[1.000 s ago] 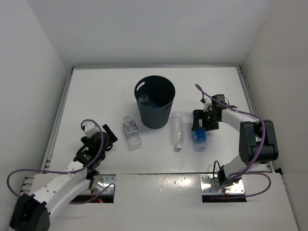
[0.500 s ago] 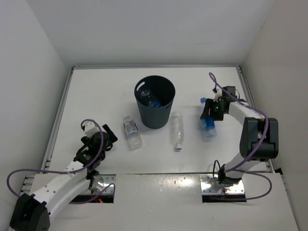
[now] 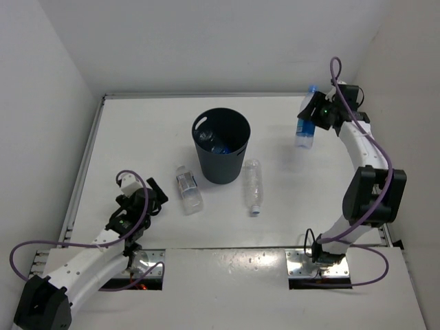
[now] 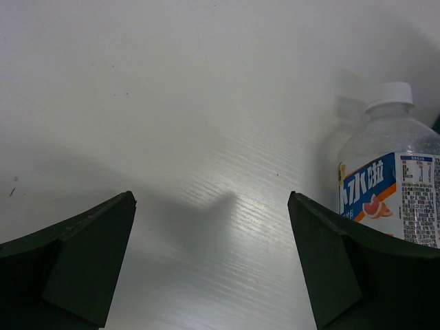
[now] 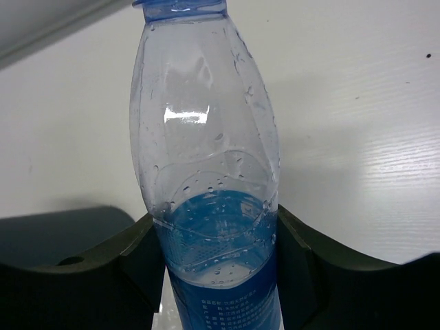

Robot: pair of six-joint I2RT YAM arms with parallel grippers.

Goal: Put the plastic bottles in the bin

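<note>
The dark bin (image 3: 221,168) stands mid-table with a bottle (image 3: 214,143) lying inside. My right gripper (image 3: 314,114) is raised at the back right, shut on a blue-labelled plastic bottle (image 3: 304,129). In the right wrist view that bottle (image 5: 206,137) fills the gap of the right gripper (image 5: 214,216), both fingers pressed to its sides. A white-grey-labelled bottle (image 3: 187,187) lies left of the bin. An unlabelled one (image 3: 253,185) lies to the bin's right. My left gripper (image 3: 152,196) rests open near the front left. In its wrist view the left gripper (image 4: 211,199) holds nothing, with the labelled bottle (image 4: 388,182) ahead right.
White walls close the table in at the back and on both sides. The right wall (image 3: 405,82) is close to my raised right arm. A metal rail (image 3: 82,165) runs along the table's left edge.
My right gripper has shut on the blue-labelled bottle, lifted it off the table and carried it up toward the back right. The left arm and the other bottles have not moved.
</note>
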